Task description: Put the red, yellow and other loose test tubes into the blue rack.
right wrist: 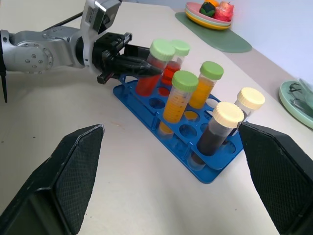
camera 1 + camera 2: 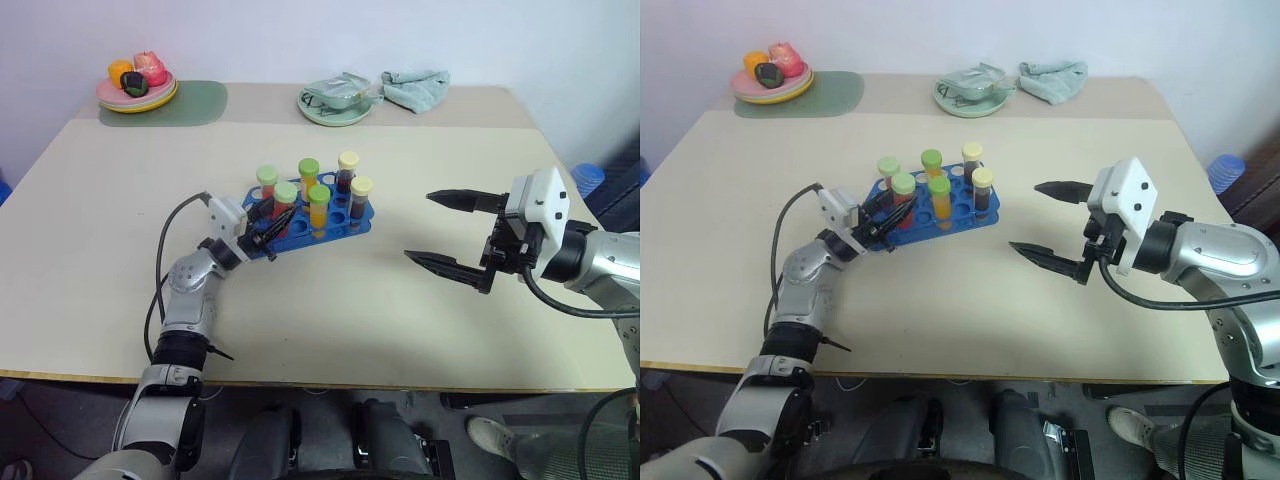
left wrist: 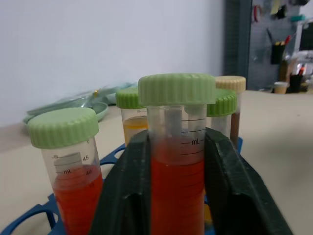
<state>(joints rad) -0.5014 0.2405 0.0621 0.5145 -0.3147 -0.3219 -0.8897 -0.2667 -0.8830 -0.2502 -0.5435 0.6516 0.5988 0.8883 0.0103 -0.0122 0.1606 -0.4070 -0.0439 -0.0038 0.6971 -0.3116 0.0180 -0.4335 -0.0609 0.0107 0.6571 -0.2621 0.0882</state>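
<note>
Left claw straddles a red tube standing in the blue rack at bench centre, fingers flanking it (contact unclear). Right claw, at three o'clock from the rack, gapes wide, empty. Six capped tubes stand in the rack, the brown pair at its right end.
</note>
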